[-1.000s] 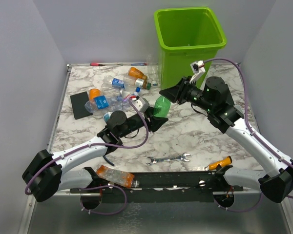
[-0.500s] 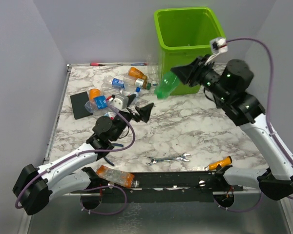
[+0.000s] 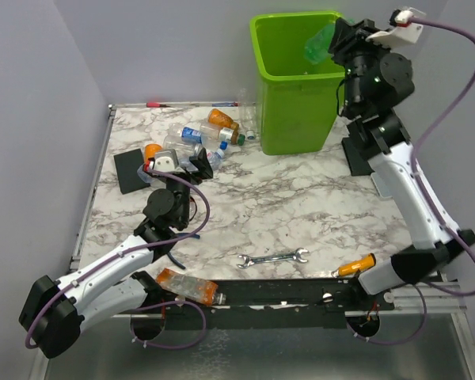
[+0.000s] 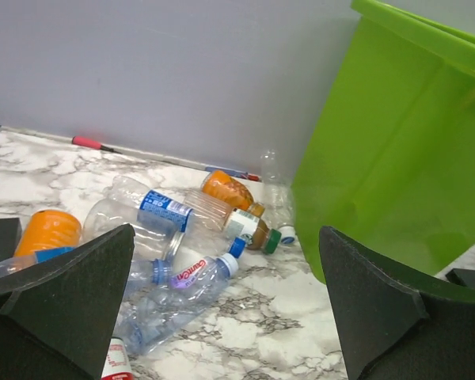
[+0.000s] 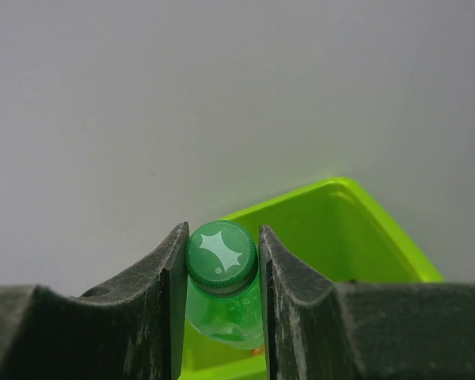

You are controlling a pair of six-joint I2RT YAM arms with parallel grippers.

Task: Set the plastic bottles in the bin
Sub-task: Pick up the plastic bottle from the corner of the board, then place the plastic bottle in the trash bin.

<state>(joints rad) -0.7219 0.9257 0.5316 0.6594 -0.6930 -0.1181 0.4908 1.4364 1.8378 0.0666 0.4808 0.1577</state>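
Observation:
My right gripper (image 3: 337, 38) is raised above the lime-green bin (image 3: 299, 103) and is shut on the cap of a green plastic bottle (image 3: 320, 42), which hangs over the bin's opening. In the right wrist view the green cap (image 5: 221, 253) is pinched between both fingers, with the bin (image 5: 356, 237) below. My left gripper (image 3: 191, 165) stands open and empty over the table, just short of a pile of several plastic bottles (image 3: 203, 136). The left wrist view shows a clear bottle (image 4: 178, 289) and an orange one (image 4: 226, 190) ahead of the left gripper (image 4: 226, 229).
An orange bottle (image 3: 188, 286) lies at the near edge by the left arm's base. A silver wrench (image 3: 274, 258) and an orange-handled screwdriver (image 3: 356, 265) lie near the front. A black pad (image 3: 130, 170) sits at the left, a red pen (image 3: 162, 104) along the back wall.
The left gripper opened, let go of the green bottle and drew back left toward the pile. The right arm carried the bottle up to above the bin.

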